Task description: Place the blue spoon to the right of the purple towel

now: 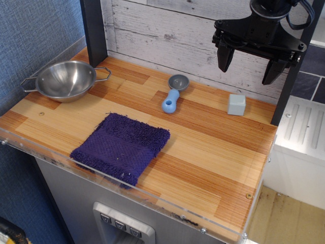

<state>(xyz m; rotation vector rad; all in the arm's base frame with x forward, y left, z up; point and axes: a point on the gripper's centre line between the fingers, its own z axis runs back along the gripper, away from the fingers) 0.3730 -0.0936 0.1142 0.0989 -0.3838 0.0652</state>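
Observation:
The blue spoon (173,94) lies on the wooden counter near the back wall, grey bowl toward the wall, light-blue handle pointing to the front. The purple towel (122,145) lies flat at the front left of the counter, a short way in front of and left of the spoon. My gripper (249,68) hangs high at the back right, above the counter and to the right of the spoon. Its two black fingers are spread apart and hold nothing.
A steel bowl with two handles (66,80) sits at the back left. A pale grey-blue cube (236,104) stands at the back right, below my gripper. A dark post (94,30) rises at the back left. The counter's front edge has a clear plastic lip (167,208).

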